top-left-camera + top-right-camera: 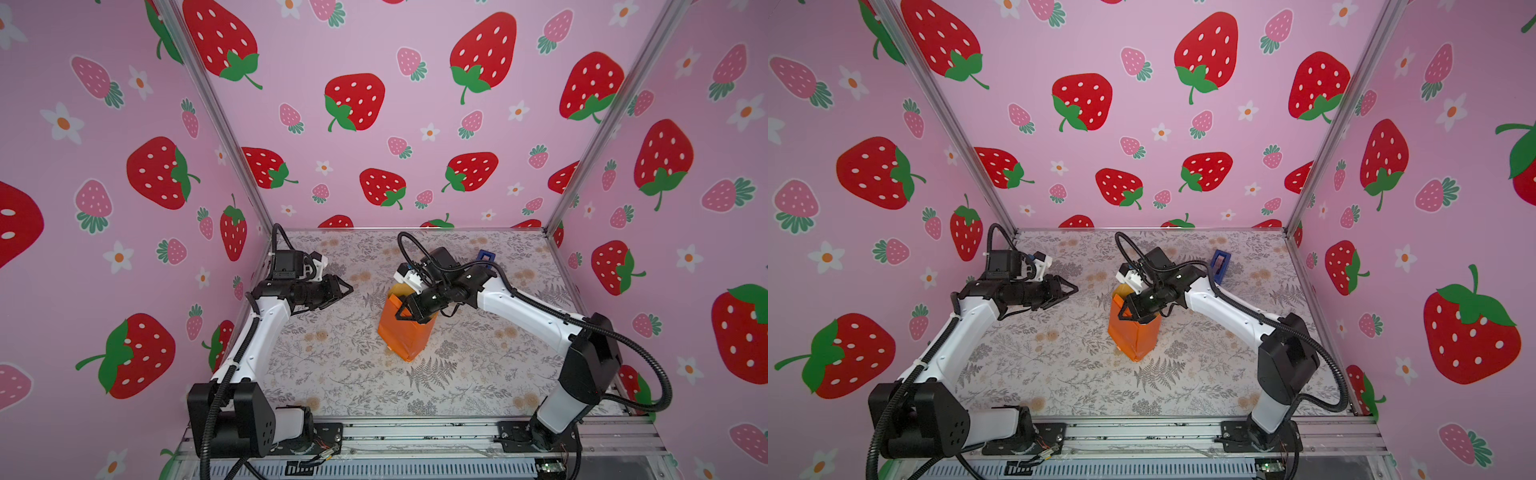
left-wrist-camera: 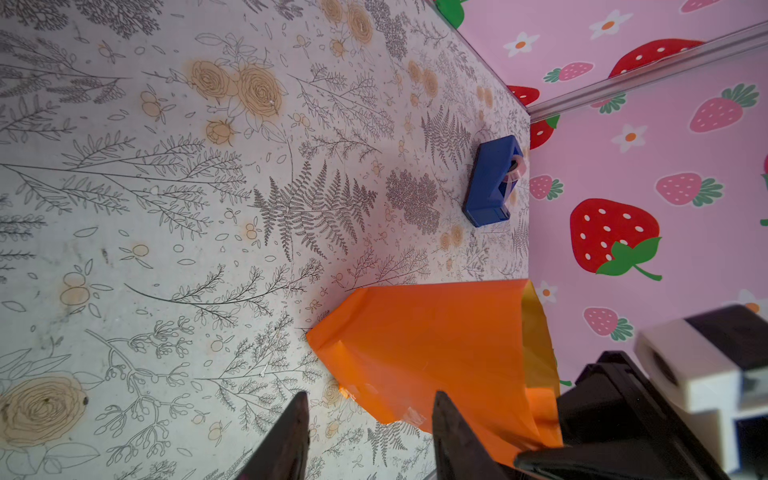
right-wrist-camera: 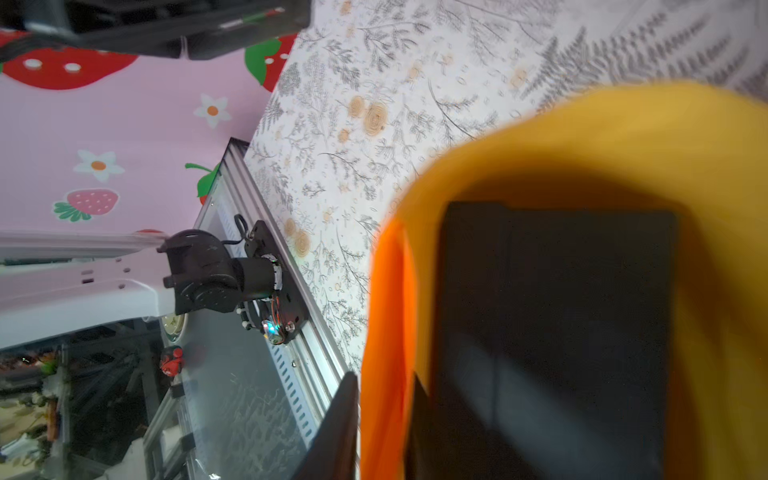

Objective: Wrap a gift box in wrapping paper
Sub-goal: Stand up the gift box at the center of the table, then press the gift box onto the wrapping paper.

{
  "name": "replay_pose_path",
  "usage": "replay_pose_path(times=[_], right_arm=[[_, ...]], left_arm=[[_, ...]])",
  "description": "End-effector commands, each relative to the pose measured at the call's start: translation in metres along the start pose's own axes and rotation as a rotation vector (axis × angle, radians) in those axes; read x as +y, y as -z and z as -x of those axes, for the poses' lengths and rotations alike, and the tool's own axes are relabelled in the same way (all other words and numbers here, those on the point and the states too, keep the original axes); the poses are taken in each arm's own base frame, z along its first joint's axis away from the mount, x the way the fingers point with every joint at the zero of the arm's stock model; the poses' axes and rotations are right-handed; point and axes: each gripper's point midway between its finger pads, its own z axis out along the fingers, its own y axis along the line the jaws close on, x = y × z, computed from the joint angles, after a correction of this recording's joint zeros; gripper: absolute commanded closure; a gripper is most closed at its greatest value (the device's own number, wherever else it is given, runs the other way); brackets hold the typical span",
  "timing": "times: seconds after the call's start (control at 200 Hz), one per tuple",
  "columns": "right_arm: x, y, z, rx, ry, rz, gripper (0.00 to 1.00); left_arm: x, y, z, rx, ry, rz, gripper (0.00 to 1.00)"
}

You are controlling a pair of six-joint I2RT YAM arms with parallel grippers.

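Mid-wrap on the floral worktop: the wrapping paper stands at centre as an upright orange sleeve, w/ the gift box sunk inside it, its black face seen down the open mouth in the right wrist view. Sides look wrapped & the lower end folded shut. The top end gapes, yellow lining showing, so closing & taping that end appear to be what's left. The blue tape dispenser sits well apart, toward the back wall. Right jaws, parted, straddle the sleeve's rim: one finger outside the paper, one inside just beside the box, not pinching as far as can be seen. Left jaws hang released & empty, near the sleeve's side, not touching it.
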Motion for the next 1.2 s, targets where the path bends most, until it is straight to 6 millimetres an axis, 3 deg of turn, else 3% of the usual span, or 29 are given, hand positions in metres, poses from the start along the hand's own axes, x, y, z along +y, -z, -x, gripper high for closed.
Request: replay_pose_path(times=[0.0,0.085,0.175,0.255,0.38,0.55,0.665,0.875,0.965,1.196], right_arm=[[0.018,0.022,0.019,-0.050,0.057,-0.016,0.63],[0.007,0.043,0.034,-0.114,0.050,-0.123,0.63],[-0.031,0.065,0.043,-0.186,-0.017,-0.300,0.71],[-0.054,0.070,0.040,-0.174,-0.041,-0.387,0.76],[-0.058,0.049,0.033,-0.101,-0.033,-0.331,0.85],[-0.047,0.008,0.014,0.024,-0.006,-0.225,0.90],[-0.059,-0.015,-0.004,0.081,-0.025,-0.226,0.95],[-0.074,-0.064,-0.056,0.245,-0.033,-0.240,0.97],[-0.081,-0.070,-0.070,0.298,-0.024,-0.282,0.97],[-0.092,-0.065,-0.076,0.342,0.007,-0.394,0.98]], left_arm=[[0.001,0.002,-0.007,0.006,-0.023,0.004,0.48],[-0.002,0.003,-0.005,-0.008,-0.032,-0.012,0.45],[-0.003,0.002,-0.002,-0.014,-0.029,-0.023,0.45],[-0.006,0.000,-0.001,-0.007,-0.023,-0.052,0.47],[-0.006,-0.005,-0.003,0.018,-0.019,-0.071,0.51],[-0.002,-0.008,-0.007,0.033,-0.010,-0.071,0.53],[-0.001,-0.009,-0.008,0.037,-0.013,-0.067,0.53],[0.001,-0.009,-0.011,0.048,-0.013,-0.067,0.54],[0.000,-0.009,-0.011,0.051,-0.021,-0.070,0.54],[0.005,-0.018,-0.015,0.084,-0.004,-0.079,0.56]])
